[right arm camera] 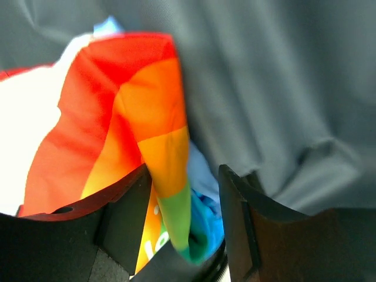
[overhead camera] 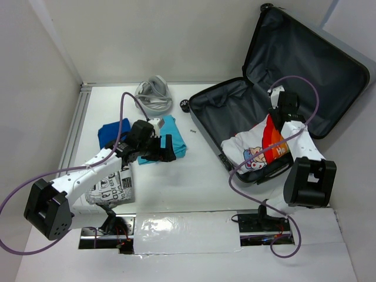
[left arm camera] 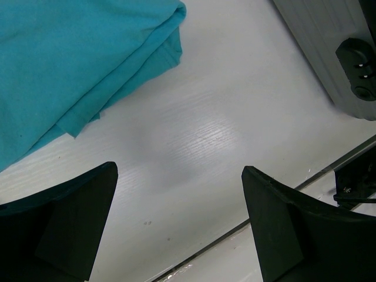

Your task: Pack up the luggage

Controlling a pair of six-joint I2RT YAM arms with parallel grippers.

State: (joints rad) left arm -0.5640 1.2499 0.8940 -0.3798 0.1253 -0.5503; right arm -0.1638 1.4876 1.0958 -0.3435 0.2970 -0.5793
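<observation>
The luggage lies open at the far right of the table, lid raised behind it; in its grey-lined base sits a white printed shirt with rainbow stripes; the right gripper stands part-open over it, a fold of the striped cloth hanging between its fingers with a gap on one side; the left gripper gapes wide above bare table, holding nothing, a folded teal cloth just beside.

Bright, even light fills the room, the table shines with white glare, the suitcase looks dark inside, and the colorful cloth is blurry.
</observation>
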